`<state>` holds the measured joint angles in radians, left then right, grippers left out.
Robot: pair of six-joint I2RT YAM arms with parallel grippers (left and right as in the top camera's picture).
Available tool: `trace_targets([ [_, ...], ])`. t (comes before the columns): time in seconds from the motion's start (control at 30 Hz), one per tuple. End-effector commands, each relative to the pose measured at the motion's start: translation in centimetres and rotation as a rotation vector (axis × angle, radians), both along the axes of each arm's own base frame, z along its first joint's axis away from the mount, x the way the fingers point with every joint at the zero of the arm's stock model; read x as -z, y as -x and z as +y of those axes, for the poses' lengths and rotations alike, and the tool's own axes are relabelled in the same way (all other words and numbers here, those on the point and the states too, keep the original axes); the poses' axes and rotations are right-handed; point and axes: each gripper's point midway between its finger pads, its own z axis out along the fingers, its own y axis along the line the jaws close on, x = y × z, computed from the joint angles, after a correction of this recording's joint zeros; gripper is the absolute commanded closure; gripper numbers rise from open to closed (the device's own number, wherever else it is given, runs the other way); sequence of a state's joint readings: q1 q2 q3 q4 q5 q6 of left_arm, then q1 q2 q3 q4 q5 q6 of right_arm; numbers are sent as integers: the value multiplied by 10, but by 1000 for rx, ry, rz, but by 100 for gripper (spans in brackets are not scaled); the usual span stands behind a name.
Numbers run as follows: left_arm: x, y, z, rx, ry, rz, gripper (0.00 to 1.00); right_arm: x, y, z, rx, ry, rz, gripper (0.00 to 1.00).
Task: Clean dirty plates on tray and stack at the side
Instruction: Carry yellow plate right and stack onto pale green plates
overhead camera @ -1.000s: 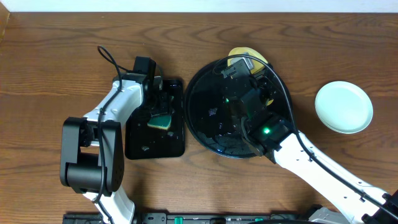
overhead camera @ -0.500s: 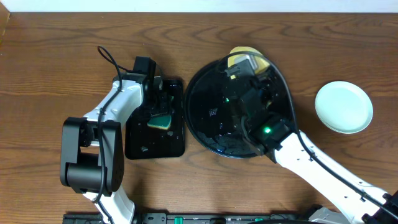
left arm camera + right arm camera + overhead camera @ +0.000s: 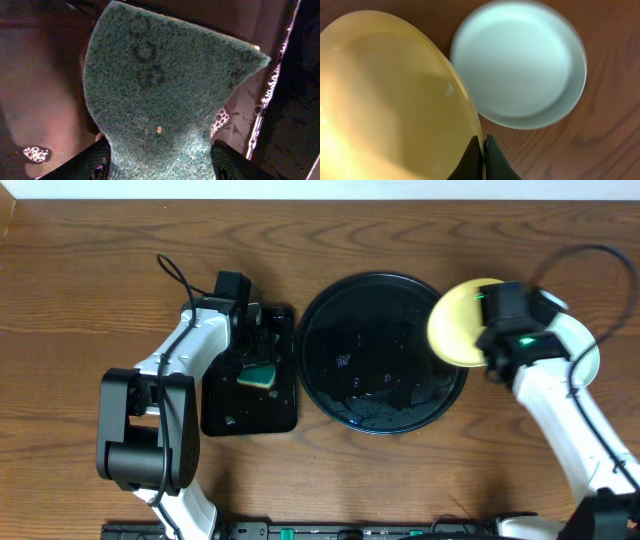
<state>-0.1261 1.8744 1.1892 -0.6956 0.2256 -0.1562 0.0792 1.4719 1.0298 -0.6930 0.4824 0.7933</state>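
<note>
Sponge (image 3: 260, 374) on rectangular tray (image 3: 226, 412), round tray (image 3: 350, 350) right of it, plate (image 3: 455, 322) over round tray's right rim

Wooden table (image 3: 80, 270): brown, visible grain, fills the overhead view. Pale strip runs along its far edge.

Small rectangular black tray (image 3: 235, 415): glossy, lies flat on the table, left of centre; a few light specks show on its floor.

Sponge (image 3: 260, 374): yellow body with green scouring face, over the rectangular tray's upper half. Left wrist view: green face (image 3: 165, 100) coarse and fibrous, faint dark ring marks, one pale crumb.
</note>
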Motion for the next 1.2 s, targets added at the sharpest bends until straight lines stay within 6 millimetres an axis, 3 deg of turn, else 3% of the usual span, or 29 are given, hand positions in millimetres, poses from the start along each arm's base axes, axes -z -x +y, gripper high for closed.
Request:
trace_targets([
  [0.0, 5, 3, 3, 4, -13, 15, 35, 14, 3, -7, 234, -282, -74, 99],
  [0.13, 5, 3, 3, 4, -13, 15, 35, 24, 26, -41, 482, -343, -85, 99],
  [0.4, 5, 4, 3, 4, -13, 19, 35, 43, 47, -89, 657, -342, -135, 99],
  [0.7, 5, 4, 3, 4, -13, 19, 34, 67, 69, -120, 762, -341, -181, 99],
  [0.83, 5, 4, 3, 4, -13, 19, 34, 67, 64, -125, 708, -327, -189, 99],
  [0.87, 5, 4, 3, 4, -13, 19, 35, 65, 61, -126, 680, -319, -193, 94],
  [0.93, 5, 4, 3, 4, -13, 19, 35, 61, 46, -124, 577, -321, -212, 57],
  [1.0, 5, 4, 3, 4, -13, 19, 35, 55, 29, -119, 433, -319, -226, 33],
  [1.03, 5, 4, 3, 4, -13, 19, 35, 53, 21, -115, 362, -321, -227, 29],
  [1.17, 5, 5, 3, 4, -13, 22, 34, 52, 9, -95, 166, -352, -203, 27],
])
